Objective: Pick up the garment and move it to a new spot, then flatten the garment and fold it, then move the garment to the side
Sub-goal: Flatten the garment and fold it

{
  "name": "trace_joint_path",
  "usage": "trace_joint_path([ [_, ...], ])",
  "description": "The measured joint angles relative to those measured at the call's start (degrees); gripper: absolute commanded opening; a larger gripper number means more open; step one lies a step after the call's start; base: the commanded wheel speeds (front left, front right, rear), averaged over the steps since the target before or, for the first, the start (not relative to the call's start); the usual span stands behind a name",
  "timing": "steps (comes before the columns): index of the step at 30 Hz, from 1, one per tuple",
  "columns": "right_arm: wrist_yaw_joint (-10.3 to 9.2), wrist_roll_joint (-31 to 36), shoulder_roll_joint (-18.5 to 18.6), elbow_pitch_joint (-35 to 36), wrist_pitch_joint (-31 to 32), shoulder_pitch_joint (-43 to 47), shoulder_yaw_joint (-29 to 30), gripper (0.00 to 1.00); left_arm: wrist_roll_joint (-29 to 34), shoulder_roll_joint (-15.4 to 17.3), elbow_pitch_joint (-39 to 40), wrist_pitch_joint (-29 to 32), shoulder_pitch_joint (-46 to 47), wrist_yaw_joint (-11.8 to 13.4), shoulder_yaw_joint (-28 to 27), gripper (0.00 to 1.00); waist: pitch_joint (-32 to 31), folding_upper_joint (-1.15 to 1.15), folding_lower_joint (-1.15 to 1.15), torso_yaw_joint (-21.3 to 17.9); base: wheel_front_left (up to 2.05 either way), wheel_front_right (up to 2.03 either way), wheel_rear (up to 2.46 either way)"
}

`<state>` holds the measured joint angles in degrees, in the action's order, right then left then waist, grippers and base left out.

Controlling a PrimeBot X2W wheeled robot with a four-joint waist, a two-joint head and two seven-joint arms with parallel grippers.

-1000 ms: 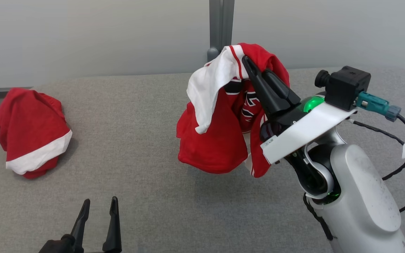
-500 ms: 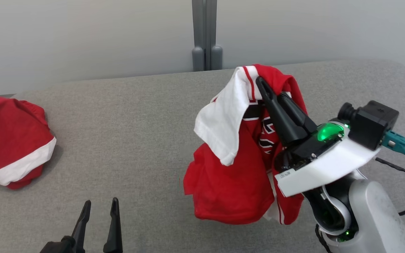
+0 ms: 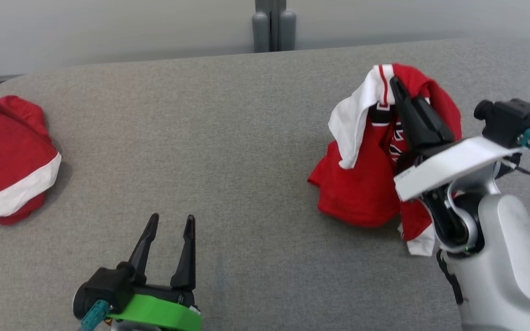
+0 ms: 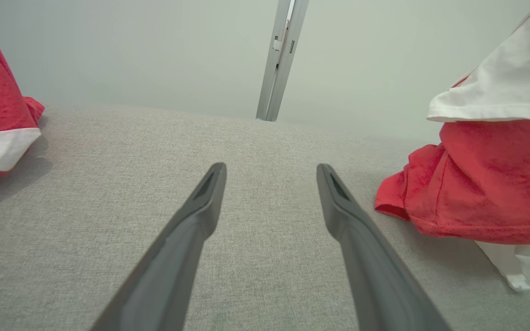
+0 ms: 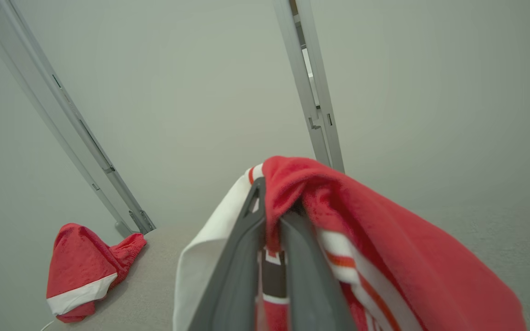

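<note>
Red-and-white garment [image 3: 361, 193] is bunched up and dangling from the right jaws, which are pinched tight on a fold near its top, over the right side of the grey table [image 3: 228, 138]. Its lower folds hang down to the table surface; can't tell for sure if they're touching. Meanwhile the left jaws are spread wide with nothing between them, sitting low over the near part of the table, well apart from the garment. Another red bundle [image 3: 7, 161] with a white band lies crumpled at the table's far left edge.
</note>
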<state>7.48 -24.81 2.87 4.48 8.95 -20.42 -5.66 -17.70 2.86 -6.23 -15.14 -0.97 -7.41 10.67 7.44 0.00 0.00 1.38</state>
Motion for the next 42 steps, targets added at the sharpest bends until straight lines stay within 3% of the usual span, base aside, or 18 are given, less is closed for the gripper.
trace_joint_path([
  [10,0.01,8.61,-0.09,-35.85,-4.81,-24.44,4.27,0.01,-4.03,-0.01,-2.0,0.0,5.13,0.0,7.13,1.0,4.31,0.0,0.0,9.05,0.0,0.0,0.0],
  [11,0.01,9.94,-0.05,-37.86,-5.76,-25.47,4.05,0.18,-4.2,-0.01,-2.14,0.0,5.13,0.0,7.46,1.0,4.56,0.0,0.0,9.72,0.0,0.0,0.0],
  [12,0.01,10.47,-0.12,-40.4,-6.8,-26.8,4.0,0.45,-4.28,-0.02,-2.24,0.0,5.14,0.0,7.65,1.0,4.85,0.0,0.0,10.52,0.0,0.0,0.0],
  [13,0.01,10.7,-0.16,-42.92,-7.86,-28.06,3.83,0.92,-4.3,-0.02,-2.36,0.0,5.14,0.0,7.78,1.0,5.14,0.0,0.0,11.25,0.0,0.0,0.0],
  [14,0.01,11.74,-0.15,-45.02,-9.16,-29.03,3.67,1.0,-4.37,-0.01,-2.52,0.0,5.15,0.0,7.79,1.0,5.41,0.0,0.0,11.88,0.0,0.0,0.0],
  [20,0.01,12.09,-0.16,-51.86,-15.63,-31.67,0.42,1.0,-3.89,-0.01,-3.22,0.0,5.05,0.0,6.19,1.0,5.83,0.0,0.0,12.97,0.0,0.0,0.0],
  [29,0.03,16.14,-0.08,-50.3,-20.93,-25.75,-3.65,1.0,-2.16,-0.04,-3.01,0.0,1.12,0.0,1.64,1.0,3.37,0.0,0.0,9.18,0.0,0.0,0.0],
  [42,0.03,28.0,1.48,-42.17,-14.13,-9.77,6.78,1.0,-1.13,-0.04,-1.08,0.0,-2.47,0.0,-0.69,1.0,-0.85,0.0,0.0,0.82,0.0,0.0,0.0],
])
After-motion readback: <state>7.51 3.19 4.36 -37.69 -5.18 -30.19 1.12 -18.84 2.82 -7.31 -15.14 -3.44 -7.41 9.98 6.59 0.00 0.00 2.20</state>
